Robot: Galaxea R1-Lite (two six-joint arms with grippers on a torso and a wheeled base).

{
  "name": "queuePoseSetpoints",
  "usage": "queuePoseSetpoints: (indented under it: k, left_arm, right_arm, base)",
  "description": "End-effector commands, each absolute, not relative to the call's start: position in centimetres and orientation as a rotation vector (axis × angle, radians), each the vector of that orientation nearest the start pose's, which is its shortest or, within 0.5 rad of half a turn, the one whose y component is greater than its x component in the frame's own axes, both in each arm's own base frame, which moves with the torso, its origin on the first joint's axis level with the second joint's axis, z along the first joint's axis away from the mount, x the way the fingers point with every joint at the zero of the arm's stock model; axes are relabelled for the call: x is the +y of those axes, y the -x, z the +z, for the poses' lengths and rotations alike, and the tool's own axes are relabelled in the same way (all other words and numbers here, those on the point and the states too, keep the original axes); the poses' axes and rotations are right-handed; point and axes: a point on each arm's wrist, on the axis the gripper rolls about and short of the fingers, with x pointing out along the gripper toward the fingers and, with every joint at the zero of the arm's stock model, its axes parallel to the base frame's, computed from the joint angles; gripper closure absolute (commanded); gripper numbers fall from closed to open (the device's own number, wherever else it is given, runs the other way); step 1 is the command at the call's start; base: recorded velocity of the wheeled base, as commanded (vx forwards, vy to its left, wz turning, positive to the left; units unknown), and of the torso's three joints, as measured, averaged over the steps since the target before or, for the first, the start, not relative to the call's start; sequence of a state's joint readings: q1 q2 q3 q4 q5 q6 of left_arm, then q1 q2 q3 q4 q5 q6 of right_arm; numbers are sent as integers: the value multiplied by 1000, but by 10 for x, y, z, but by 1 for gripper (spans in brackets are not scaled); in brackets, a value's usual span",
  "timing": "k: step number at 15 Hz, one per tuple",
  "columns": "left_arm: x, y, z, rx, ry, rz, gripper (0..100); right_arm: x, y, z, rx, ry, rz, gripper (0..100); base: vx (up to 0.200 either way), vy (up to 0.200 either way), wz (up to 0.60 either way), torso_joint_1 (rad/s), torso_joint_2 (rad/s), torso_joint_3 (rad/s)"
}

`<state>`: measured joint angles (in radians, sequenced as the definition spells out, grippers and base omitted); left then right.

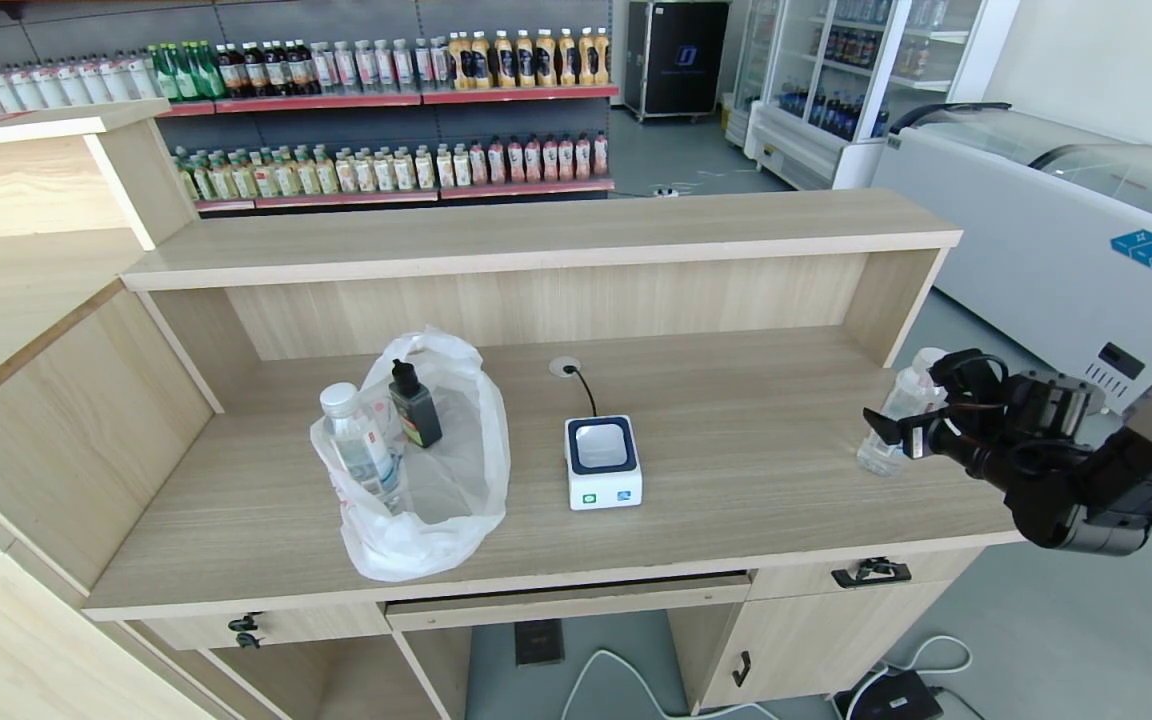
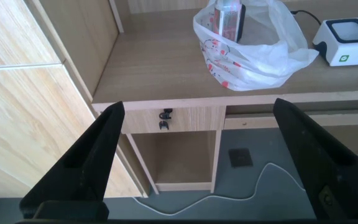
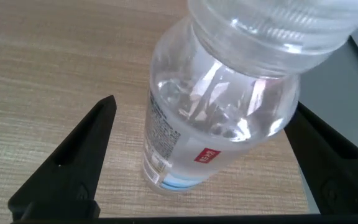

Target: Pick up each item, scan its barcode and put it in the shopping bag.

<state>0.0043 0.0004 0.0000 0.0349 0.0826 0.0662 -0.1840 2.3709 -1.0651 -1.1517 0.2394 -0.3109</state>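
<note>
At the far right end of the pale wooden tabletop (image 1: 756, 440) stands a clear plastic water bottle (image 1: 911, 395). It rests on its base with its long axis about upright and its cap on top. The right hand (image 3: 204, 109) is level with the bottle's middle, its two dark fingers spread apart with the bottle between them. A gap shows on each side, so I judge it is not yet gripped. The next move looks like a plain closing of the fingers across the bottle's width.

The left hand (image 2: 199, 109) hangs well away, off the front left of the tabletop and above its height, fingers also apart and holding nothing. The right arm is clearly the nearer one.

The white square barcode scanner with a dark-rimmed window (image 1: 603, 460) sits mid-tabletop, between the bottle and the thin white plastic shopping bag (image 1: 456, 490). The bag stands open and holds a second clear water bottle (image 1: 356, 440) and a small dark bottle with a black cap (image 1: 416, 410), both upright.
</note>
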Motion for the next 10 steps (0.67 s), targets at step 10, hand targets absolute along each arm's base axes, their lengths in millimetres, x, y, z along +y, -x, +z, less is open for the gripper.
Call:
queuePoseSetpoints:
  k: [10]
  left_arm:
    - [2,23,72,38,-67,86,0]
  right_arm:
    - [-61,-445,33,125,283,111,0]
  base:
    - [0,0,0,0,0,0]
